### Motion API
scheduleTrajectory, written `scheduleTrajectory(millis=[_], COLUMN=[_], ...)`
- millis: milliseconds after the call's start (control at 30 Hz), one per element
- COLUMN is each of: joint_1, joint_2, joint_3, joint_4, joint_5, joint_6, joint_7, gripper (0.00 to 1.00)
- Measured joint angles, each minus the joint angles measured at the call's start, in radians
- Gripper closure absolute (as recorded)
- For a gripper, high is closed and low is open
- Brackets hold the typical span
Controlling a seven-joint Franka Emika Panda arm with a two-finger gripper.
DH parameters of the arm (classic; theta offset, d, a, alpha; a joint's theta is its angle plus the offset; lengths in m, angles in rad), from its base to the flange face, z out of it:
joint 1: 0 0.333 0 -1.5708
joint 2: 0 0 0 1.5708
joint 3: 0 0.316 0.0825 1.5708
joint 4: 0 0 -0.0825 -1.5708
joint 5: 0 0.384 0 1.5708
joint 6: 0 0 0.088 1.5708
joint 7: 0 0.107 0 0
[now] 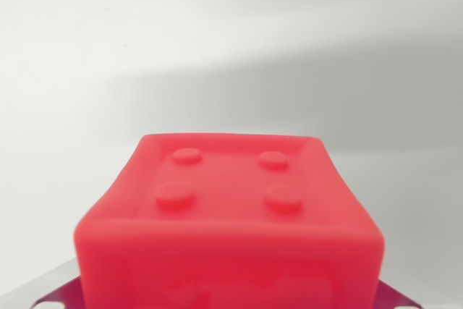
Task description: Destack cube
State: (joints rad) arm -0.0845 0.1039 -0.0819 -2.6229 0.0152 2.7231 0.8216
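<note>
**Red cube sat close under the wrist, grip unconfirmed**

The red cube (228, 222) filled the lower half of the wrist view, its studded top face turned up toward the camera, four round studs grouped around the middle of that face. Pale, bare tabletop (231, 41) lay beyond it toward 12 o'clock, crossed by a soft shadow. At the cube's 7 and 5 o'clock corners, thin slivers of the gripper's purplish (54, 296) fingers showed.

Only those parts of the gripper's fingers appeared in the picture, so how wide the claw stood, and whether it had the cube at all, could not be told.

The risks, as a judgement: if the cube was the top of a stack and the studs below were mated with it, a straight pull might have dragged the lower piece along, or tipped it. If the grip was shallow or off-centre, the smooth, rounded sides could have let the cube twist or slip out. Closing while misaligned could have shoved the whole stack toward 12 o'clock instead of seizing it.
</note>
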Motion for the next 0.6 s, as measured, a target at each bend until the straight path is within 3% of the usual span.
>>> scheduleTrajectory(millis=[600], joint_1=[-0.053], joint_2=[0.018], joint_3=[-0.023], joint_4=[0.005], joint_5=[0.012], joint_6=[0.010], joint_7=[-0.043], gripper=[1.00])
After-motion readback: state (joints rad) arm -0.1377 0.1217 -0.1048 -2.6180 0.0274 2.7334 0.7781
